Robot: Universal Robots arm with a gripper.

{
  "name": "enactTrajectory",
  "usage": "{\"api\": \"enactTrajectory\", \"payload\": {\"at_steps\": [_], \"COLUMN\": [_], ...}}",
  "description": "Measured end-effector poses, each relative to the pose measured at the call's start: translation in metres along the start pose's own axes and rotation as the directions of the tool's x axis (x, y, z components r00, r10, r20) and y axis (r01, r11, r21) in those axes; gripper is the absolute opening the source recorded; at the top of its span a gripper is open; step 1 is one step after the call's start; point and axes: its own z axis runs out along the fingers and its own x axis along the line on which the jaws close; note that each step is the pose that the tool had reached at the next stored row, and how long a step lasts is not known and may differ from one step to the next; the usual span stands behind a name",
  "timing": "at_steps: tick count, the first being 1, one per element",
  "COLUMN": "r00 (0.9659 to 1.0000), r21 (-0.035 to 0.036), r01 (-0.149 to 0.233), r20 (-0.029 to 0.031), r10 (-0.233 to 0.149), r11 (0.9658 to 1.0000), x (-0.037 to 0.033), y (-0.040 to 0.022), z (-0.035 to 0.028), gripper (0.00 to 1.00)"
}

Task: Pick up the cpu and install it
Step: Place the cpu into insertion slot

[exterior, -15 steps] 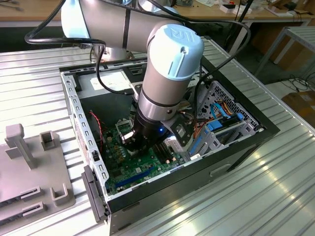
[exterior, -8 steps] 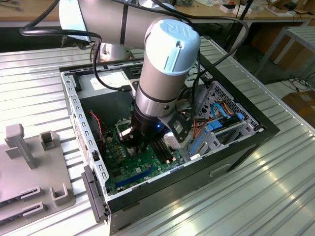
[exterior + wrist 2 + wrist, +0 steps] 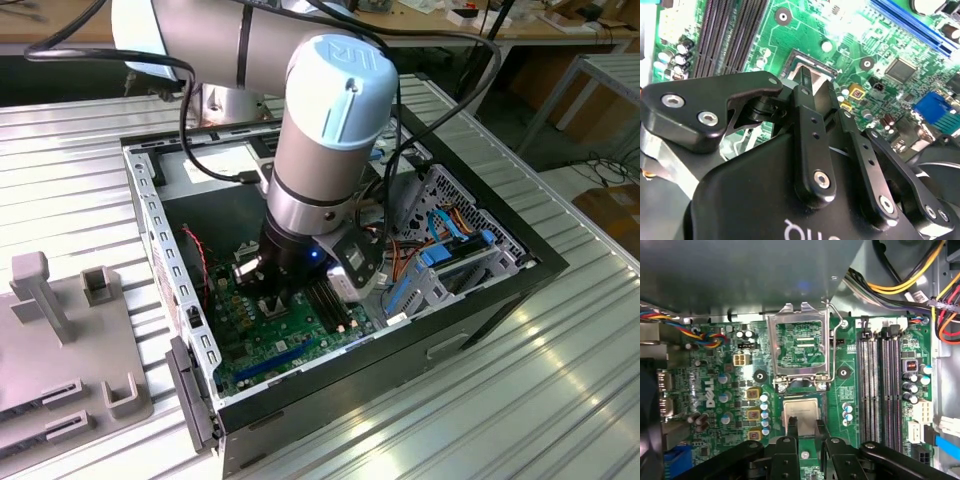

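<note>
Judging the risk, we fear the cpu (image 3: 801, 411) could sit crooked in its socket just beside the open metal frame (image 3: 771, 345), since a slight tilt or sideways nudge might bend contacts. Our arm (image 3: 318, 130) points steeply down into the computer case (image 3: 470, 290). The gripper (image 3: 805, 424) is at the cpu, and we cannot tell whether it clamps it.

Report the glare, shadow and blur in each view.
Exterior view: hard glare streaks the ribbed table, while the motherboard sits in shadow under the arm. Second wrist view: light washes out patches of the motherboard, and the near pincer looks dark and soft. First wrist view: even light, a mild sheen on the cpu.
</note>
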Motion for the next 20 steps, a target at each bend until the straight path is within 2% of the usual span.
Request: {"api": "enactTrajectory", "payload": {"at_steps": [5, 12, 13, 16, 20], "r00": [1.0000, 1.0000, 1.0000, 1.0000, 1.0000], "r21": [-0.0001, 0.0001, 0.0001, -0.0001, -0.0001], "r01": [0.000, 0.000, 0.000, 0.000, 0.000], "r20": [0.0000, -0.0001, -0.0001, 0.0000, 0.0000], "r10": [0.000, 0.000, 0.000, 0.000, 0.000], "r11": [1.0000, 1.0000, 1.0000, 1.0000, 1.0000], "x": [0.0086, 0.0092, 0.0092, 0.0069, 0.0034], "y": [0.0006, 0.0009, 0.0009, 0.0019, 0.0054], "z": [-0.0015, -0.0015, -0.0015, 0.0001, 0.0029], "gripper": [0.28, 0.28, 0.29, 0.47, 0.47]}}
